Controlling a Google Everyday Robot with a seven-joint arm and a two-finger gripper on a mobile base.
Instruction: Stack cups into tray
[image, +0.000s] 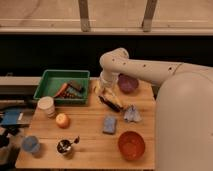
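The white cup (46, 105) stands on the wooden table just below the green tray's (48, 94) front left corner. The translucent light-blue cup (31, 145) stands at the table's front left corner. Both cups are outside the tray and apart from each other. The tray sits at the back left and holds a reddish item and a dark item. My gripper (110, 103) hangs from the white arm (140, 67) over the middle back of the table, right of the tray and far from both cups.
A shiny metal cup with a utensil (65, 146) stands right of the blue cup. An orange fruit (62, 120), a blue sponge (109, 124), a grey cloth (132, 114), an orange bowl (131, 145) and a purple bowl (128, 83) lie on the table. The gripper has yellow fingers.
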